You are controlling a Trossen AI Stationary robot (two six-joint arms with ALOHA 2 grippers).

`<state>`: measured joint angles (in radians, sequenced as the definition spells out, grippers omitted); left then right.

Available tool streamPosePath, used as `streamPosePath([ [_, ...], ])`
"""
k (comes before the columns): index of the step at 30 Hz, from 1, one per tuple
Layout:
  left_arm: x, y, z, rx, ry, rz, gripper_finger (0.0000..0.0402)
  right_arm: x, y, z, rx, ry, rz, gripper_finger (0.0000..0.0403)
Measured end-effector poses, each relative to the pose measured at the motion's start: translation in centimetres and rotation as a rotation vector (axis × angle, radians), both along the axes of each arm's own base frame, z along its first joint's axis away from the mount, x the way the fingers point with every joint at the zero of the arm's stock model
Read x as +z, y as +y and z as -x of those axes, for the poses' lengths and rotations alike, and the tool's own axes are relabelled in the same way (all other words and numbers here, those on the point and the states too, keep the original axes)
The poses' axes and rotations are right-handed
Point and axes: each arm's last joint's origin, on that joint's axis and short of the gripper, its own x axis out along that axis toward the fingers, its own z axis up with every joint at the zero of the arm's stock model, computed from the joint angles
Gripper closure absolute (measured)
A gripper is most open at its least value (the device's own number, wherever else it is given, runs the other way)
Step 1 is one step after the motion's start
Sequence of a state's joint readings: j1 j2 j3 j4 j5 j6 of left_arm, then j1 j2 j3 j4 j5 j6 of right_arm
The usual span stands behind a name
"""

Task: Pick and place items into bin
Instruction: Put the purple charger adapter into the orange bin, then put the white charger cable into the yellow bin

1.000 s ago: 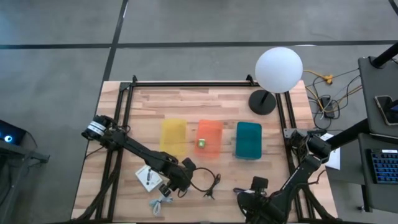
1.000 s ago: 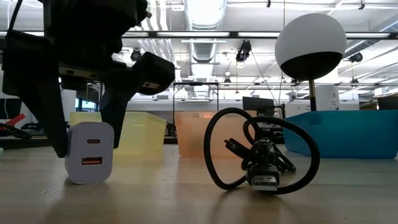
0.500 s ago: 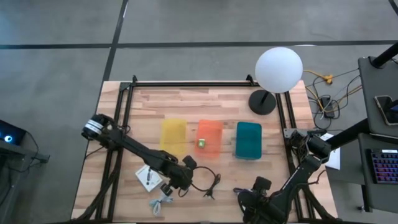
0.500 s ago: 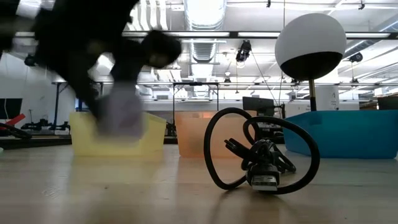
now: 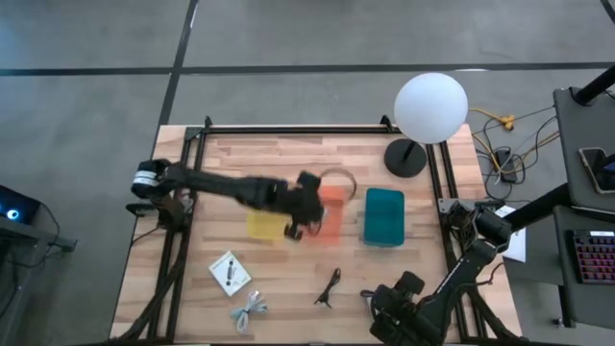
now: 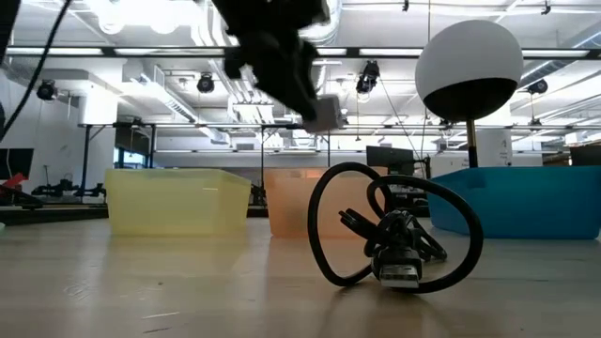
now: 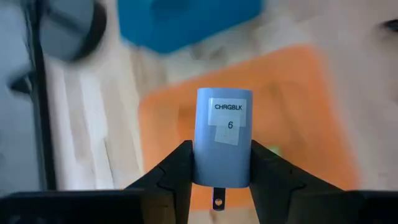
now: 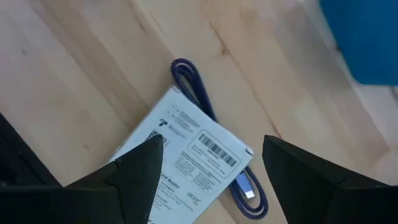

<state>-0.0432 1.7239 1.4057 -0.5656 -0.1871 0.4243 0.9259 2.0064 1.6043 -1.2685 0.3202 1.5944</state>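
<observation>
My left gripper (image 5: 304,219) hangs over the orange bin (image 5: 332,204), shut on a white charger block (image 7: 224,137) labelled CHRGBLK 6. The low view shows the charger (image 6: 324,113) high above the table. My right gripper (image 8: 211,168) stands open near the table's near edge, above a white printed packet (image 8: 186,155) that lies on a blue braided cable (image 8: 193,84). A black cord loop (image 6: 394,235) stands on the table, seen from above as a dark shape (image 5: 327,286). A white card (image 5: 231,273) and a pale coiled cable (image 5: 250,309) lie at the near left. My left gripper pinches the charger's two narrow sides (image 7: 199,168) between its two fingers, at the end that bears the prong (image 7: 217,200). The fingers slant down from the table's left side. The charger is lifted clear, its labelled face toward the wrist camera, above the orange bin.
A yellow bin (image 5: 267,213), the orange bin and a teal bin (image 5: 384,216) stand in a row mid-table. A white globe lamp (image 5: 430,108) stands at the far right corner. Black rails (image 5: 192,192) run along the table's sides.
My left gripper has taken hold of the white charger at the near left of the table. It has lifted the charger clear and swung it up and toward the far right, until it hangs over the orange bin. The black cord loop has stayed where it was.
</observation>
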Motion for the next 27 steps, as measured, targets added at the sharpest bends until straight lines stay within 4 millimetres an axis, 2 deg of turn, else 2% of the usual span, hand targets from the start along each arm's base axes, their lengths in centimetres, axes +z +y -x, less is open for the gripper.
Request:
streamPosePath([
  [3,-0.5,2.5,-0.9,0.070,0.003,0.053,0.0292,0.0,0.3,0.6,-0.018,-0.004,0.001,0.0143],
  [5,-1.2,3.3,-1.6,0.103,0.008,0.063,0.0274,0.0,0.5,0.8,-0.017,-0.005,0.000,0.0143],
  [10,-3.2,3.2,-3.6,0.125,0.062,0.086,0.0203,-0.1,0.4,0.8,-0.018,-0.002,0.004,0.0143],
  [14,-3.6,2.8,-3.6,0.167,0.128,0.113,0.0169,-0.1,0.5,0.9,-0.017,0.000,0.005,0.0142],
  [16,-2.8,2.3,-2.9,0.202,0.181,0.126,0.0164,-0.1,0.4,0.8,-0.016,-0.002,0.011,0.0143],
  [19,-0.5,1.2,-0.7,0.230,0.229,0.167,0.0167,-0.2,0.2,0.8,0.008,-0.021,0.056,0.0143],
  [23,2.2,-1.0,2.9,0.174,0.227,0.210,0.0188,-0.7,-0.5,0.4,0.047,-0.030,0.120,0.0142],
  [27,3.9,-3.4,6.4,0.118,0.211,0.244,0.0207,-1.3,-1.4,-0.1,0.093,0.010,0.156,0.0142],
])
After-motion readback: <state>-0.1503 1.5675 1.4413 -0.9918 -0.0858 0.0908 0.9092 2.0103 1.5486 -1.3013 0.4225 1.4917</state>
